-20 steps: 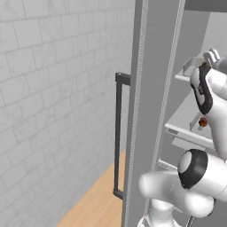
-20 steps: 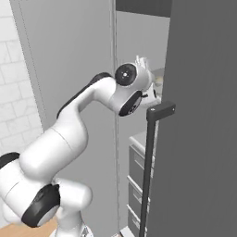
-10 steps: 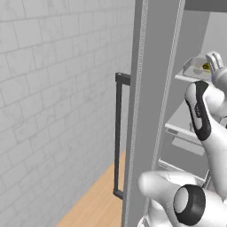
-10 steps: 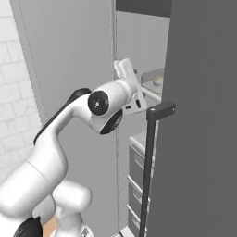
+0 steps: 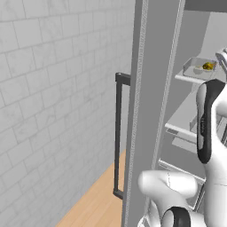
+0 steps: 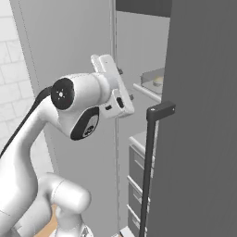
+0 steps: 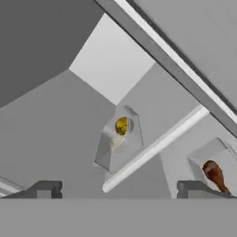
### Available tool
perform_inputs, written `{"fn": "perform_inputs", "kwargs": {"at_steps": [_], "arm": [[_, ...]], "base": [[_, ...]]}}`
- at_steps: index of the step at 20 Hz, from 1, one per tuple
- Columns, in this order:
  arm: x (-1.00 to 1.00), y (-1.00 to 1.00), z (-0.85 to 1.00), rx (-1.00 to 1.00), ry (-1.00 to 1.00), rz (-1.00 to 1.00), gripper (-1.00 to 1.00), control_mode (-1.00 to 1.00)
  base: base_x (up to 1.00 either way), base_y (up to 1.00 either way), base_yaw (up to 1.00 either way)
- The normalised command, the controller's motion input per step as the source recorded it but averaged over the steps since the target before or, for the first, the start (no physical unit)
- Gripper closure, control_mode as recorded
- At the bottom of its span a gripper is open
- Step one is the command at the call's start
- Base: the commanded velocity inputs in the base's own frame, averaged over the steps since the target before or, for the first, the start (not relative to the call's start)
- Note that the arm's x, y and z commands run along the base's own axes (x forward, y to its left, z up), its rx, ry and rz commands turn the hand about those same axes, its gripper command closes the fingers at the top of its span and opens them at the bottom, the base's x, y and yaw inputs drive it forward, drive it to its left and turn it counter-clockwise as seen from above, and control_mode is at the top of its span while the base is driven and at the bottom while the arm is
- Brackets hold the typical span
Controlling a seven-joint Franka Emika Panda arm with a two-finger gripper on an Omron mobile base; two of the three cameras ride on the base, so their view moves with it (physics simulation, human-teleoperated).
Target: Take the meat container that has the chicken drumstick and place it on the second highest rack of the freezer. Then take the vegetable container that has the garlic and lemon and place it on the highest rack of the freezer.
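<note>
Yellow lemon (image 7: 121,125) tray sits on top rack (image 5: 195,80), drumstick (image 7: 214,173) tray on rack below, so both look placed; gripper (image 7: 120,189) spread, empty.

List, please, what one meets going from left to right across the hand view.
Left fingertip → vegetable container with the lemon → pale edge of the highest rack → right fingertip → chicken drumstick in its container, one shelf lower.
</note>
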Motion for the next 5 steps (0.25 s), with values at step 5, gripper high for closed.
{"fn": "perform_inputs", "kwargs": {"at_steps": [5], "arm": [[-0.95, 0.43, 0.00, -0.07, 0.21, 0.00, -1.00, -1.00]], "base": [[0.00, 0.00, 0.00]]}}
